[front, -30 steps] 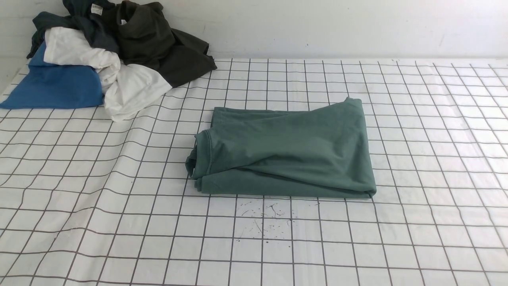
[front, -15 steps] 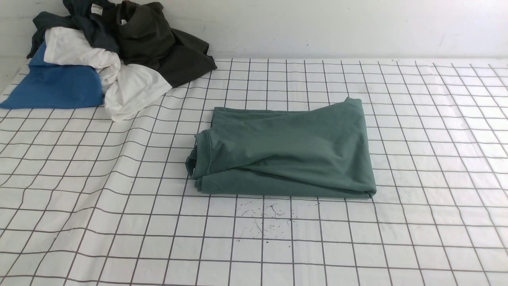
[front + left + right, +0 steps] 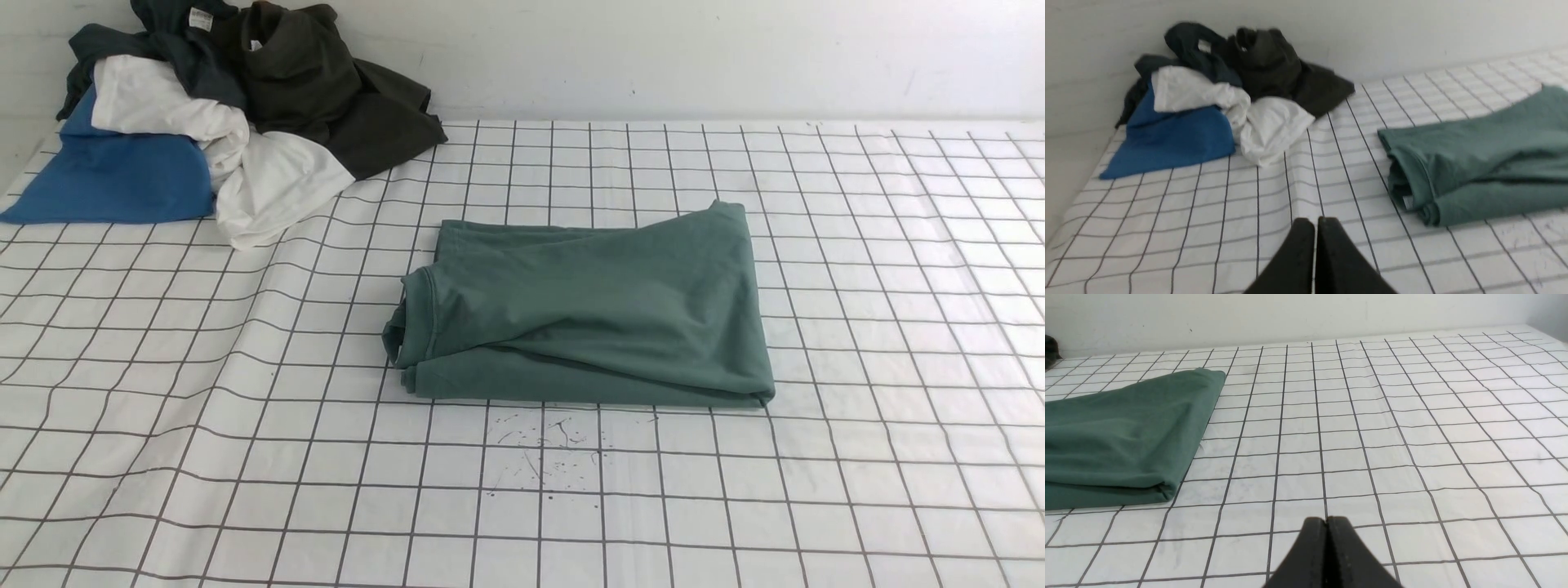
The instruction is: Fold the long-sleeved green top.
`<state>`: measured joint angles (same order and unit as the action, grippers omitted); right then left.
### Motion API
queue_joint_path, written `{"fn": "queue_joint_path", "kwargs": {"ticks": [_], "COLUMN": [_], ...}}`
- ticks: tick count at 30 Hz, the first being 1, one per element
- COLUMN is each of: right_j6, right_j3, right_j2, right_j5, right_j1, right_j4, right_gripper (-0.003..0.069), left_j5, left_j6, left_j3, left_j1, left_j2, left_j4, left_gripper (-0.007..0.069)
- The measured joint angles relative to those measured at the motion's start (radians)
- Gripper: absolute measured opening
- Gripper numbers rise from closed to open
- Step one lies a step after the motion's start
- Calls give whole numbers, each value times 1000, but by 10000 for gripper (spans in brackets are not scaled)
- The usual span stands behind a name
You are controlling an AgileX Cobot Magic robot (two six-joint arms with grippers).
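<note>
Green long-sleeved top (image 3: pixel 588 314) lies folded into a thick, roughly rectangular bundle near the middle of the white grid-lined tablecloth (image 3: pixel 245 457), a little toward 1 o'clock from centre in the front view; no arm shows in that view. Nearest the camera, at about 6 o'clock just in front of the bundle, a patch of small dark scribble marks (image 3: pixel 547 449) sits on the cloth, close to the top's front edge but not under it. The bundle's near edge is a doubled, rounded fold, and its 9 o'clock end shows the ribbed collar (image 3: pixel 404 314) curled open with layers stacked beneath. Its 3 o'clock side runs straight, rising to a small peak at the far corner around 1 o'clock. In the left wrist view the left gripper (image 3: pixel 1315 222) hangs above bare cloth, jaws clenched together on nothing, well apart from the top (image 3: pixel 1478 159). In the right wrist view the right gripper (image 3: pixel 1327 522) likewise has its jaws pressed together and empty, over bare grid squares, apart from the top's (image 3: pixel 1126 437) corner. Farthest off, at 10 to 11 o'clock against the white wall (image 3: pixel 694 57), lies a heap of clothes: a bright blue garment (image 3: pixel 114 175), a white garment (image 3: pixel 245 175), and a dark olive-black garment (image 3: pixel 343 98)
</note>
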<state>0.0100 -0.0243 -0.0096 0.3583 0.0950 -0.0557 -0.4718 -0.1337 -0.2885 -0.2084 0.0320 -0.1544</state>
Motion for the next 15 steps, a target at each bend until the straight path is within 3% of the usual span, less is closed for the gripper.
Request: {"fn": "queue_joint_path", "kwargs": {"ticks": [7,15], "right_j6": [0,0], "right_j3": [0,0], "right_j2": [0,0], "right_j5": [0,1], "right_j1": [0,0], "right_j4": [0,0], "right_gripper": [-14,-14], "left_j5": [205,194], "left_j6": [85,116], "left_j3": [218,316], "left_j1": [199,169], "left_j2": [-43,-43], "left_j4": [205,172], "left_gripper": [-8,-8]}}
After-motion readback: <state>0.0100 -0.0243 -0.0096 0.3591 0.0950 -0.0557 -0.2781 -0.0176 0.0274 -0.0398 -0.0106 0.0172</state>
